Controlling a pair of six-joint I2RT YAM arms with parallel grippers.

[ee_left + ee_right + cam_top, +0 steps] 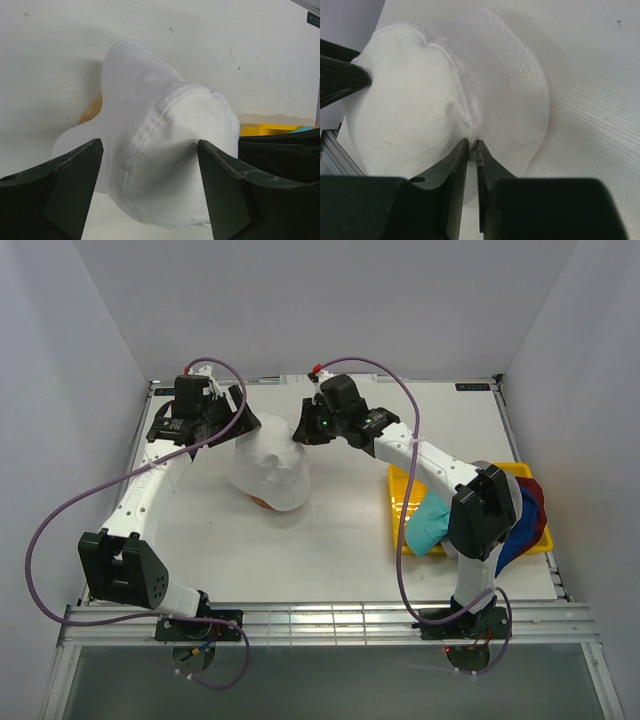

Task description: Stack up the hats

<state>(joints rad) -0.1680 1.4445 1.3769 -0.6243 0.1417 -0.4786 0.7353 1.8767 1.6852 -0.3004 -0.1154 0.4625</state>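
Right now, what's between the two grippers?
The white hat: the left gripper stands open at one side, and the right gripper pinches its fabric on the other. The top view shows it.

1. I saw a white table (350, 540) with a faint wood grain, evenly and softly lit.
2. Plain pale grey-lilac walls (300, 300) closed it in behind and on both sides.
3. A metal rail frame (330, 625) ran along its near edge.
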